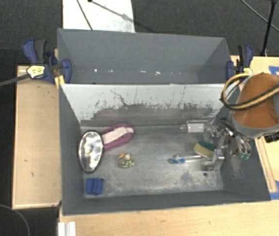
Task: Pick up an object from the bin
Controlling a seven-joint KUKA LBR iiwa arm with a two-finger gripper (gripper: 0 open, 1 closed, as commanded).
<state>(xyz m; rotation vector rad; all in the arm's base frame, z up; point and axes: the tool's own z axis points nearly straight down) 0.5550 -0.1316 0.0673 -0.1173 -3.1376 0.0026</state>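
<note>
Down at the right end of the bin floor, my gripper (217, 157) sits low, hanging from the wrist under its orange cover (257, 106) and a loop of cable. I cannot tell from this angle whether it is spread or pressed together, and I cannot see anything clearly pinched in it. Just to its left, touching it or very nearly so, lies a small yellow sponge (203, 149) with a dark green edge. That is the thing closest to the gripper, though I cannot say whether the gripper has hold of it. Just below and left of the sponge lies a clear stick (183, 158) with a blue tip, pointing toward the middle of the bin (144, 58). A short clear tube (195, 127) rests near the foot of the back wall, above the sponge. The other things are well apart from the arm, over on the left side. A shiny silver oval (91, 151) lies beside a pink pouch (116, 135), which touches the oval's upper right edge. A small speckled lump (125, 160) sits alone to the right of the oval, and a blue block (94, 186) lies in the front left corner.
</note>
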